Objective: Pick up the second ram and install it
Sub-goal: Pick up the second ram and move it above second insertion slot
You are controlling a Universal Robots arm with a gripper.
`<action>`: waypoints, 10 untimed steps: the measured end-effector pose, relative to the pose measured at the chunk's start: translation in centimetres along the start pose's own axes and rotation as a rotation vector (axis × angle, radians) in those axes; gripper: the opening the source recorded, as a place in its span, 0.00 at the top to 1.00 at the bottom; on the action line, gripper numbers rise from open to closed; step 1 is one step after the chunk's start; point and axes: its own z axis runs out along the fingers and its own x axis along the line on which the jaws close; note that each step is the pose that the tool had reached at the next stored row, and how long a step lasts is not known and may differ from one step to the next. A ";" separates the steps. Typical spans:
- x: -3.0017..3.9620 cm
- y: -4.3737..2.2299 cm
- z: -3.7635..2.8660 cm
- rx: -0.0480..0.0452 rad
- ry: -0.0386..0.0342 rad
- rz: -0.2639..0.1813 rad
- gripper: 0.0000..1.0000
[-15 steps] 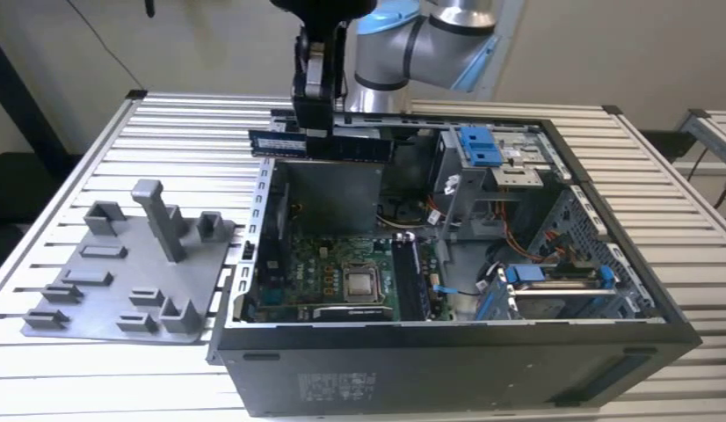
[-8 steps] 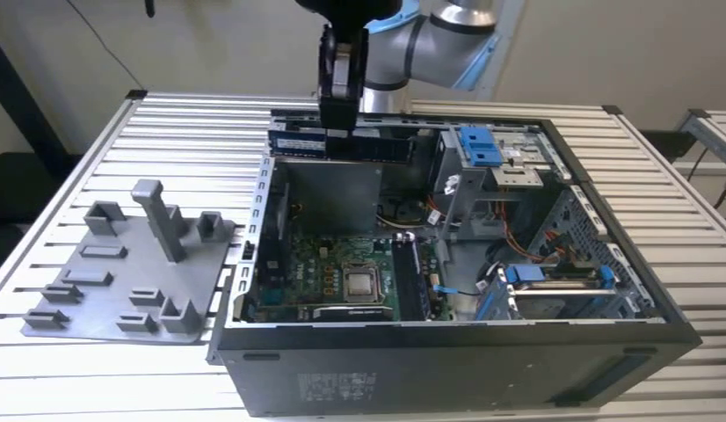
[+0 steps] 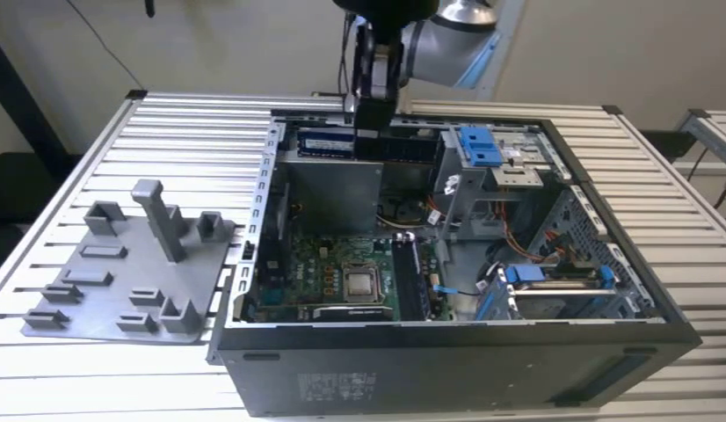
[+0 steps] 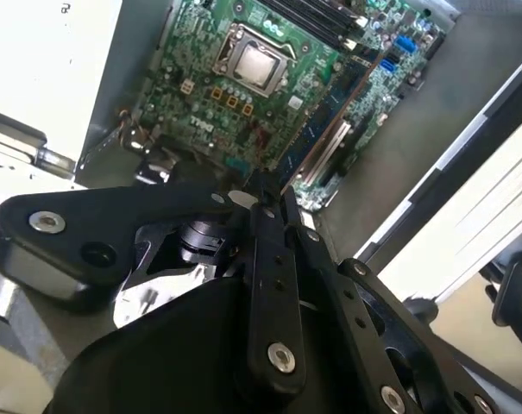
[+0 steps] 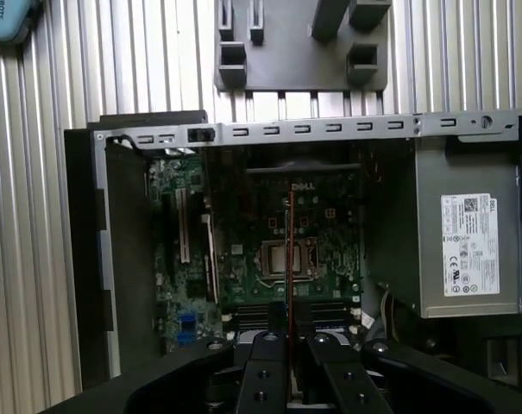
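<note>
First wrist view: gripper [image 5: 291, 335] clenched on the second ram [image 5: 291, 259], edge-on at centre, over the motherboard [image 5: 191, 250]. Carrying step, I'd judge; seating calls for squaring with the memory slots [image 5: 330, 309], lower centre.

Arm [image 3: 446, 44] cropped above; second ram [image 5: 291, 259] seemingly face-on.

Robotics lab/workshop: UR arm [image 3: 457, 40] over slatted alu. table [image 3: 176, 132] w/ opened PC tower [image 3: 457, 369], mobo [image 3: 328, 264] exposed, plus grey plastic parts fixture [image 3: 105, 299] beside it, bare wall [image 3: 222, 44] behind.
</note>
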 end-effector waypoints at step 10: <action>-0.24 -3.23 -0.13 -0.0022 0.0003 0.000 0.86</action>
